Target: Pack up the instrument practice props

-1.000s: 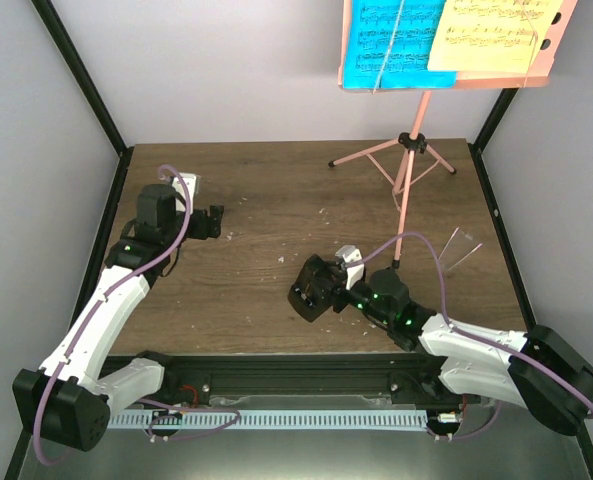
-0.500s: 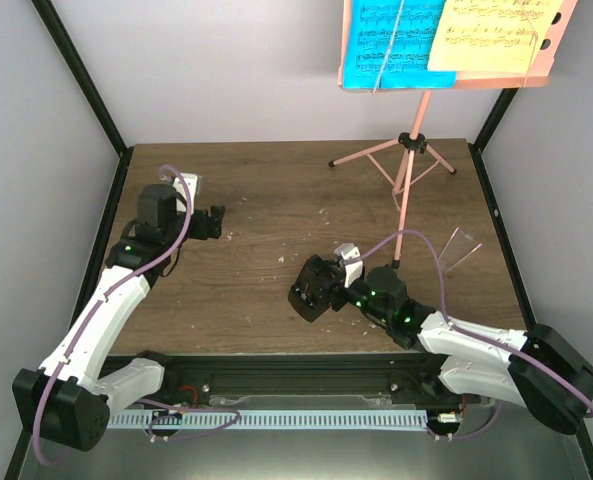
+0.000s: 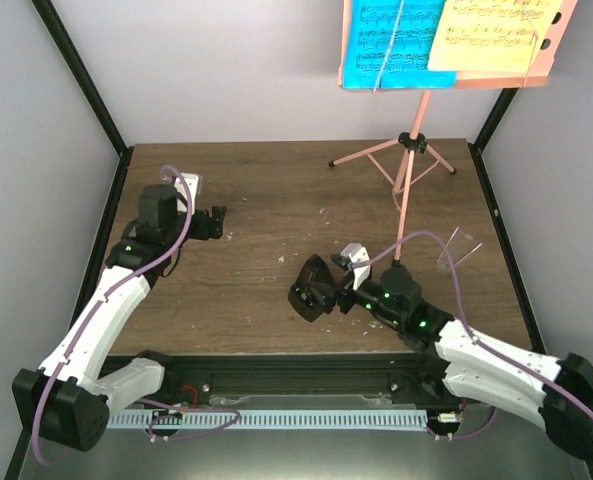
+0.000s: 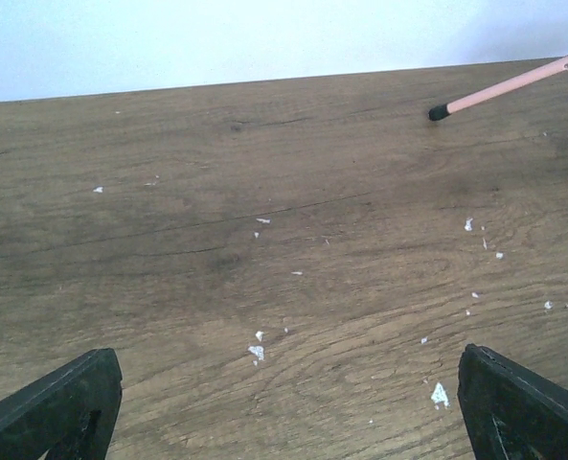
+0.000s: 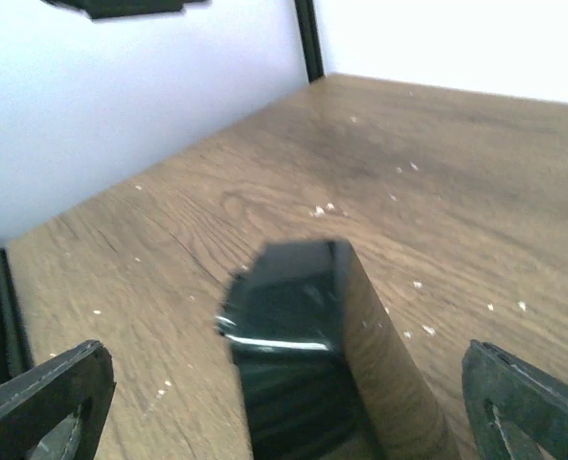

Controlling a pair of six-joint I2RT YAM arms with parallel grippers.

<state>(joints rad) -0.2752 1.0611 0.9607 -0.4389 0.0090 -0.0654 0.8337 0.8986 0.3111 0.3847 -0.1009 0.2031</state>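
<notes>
The pink music stand (image 3: 408,150) is on its tripod at the table's far right, its desk (image 3: 546,60) holding a cyan page (image 3: 391,40) and a pale-yellow page (image 3: 491,35). The black metronome (image 3: 309,290) stands on the wood at centre front. My right gripper (image 3: 328,285) is open, its fingers spread wide on either side of the metronome (image 5: 312,355) with a gap on each side. My left gripper (image 3: 216,222) hangs open over bare wood at the left, nothing between its fingers (image 4: 49,412). One stand foot (image 4: 440,112) shows in the left wrist view.
A clear plastic piece (image 3: 461,247) stands at the right near the stand's pole. Small white flecks (image 4: 257,352) dot the tabletop. Black frame posts (image 3: 496,120) and walls close in the table.
My right gripper has opened off the metronome and drawn back slightly to the right; the metronome stays on the table. The left arm has not moved.
</notes>
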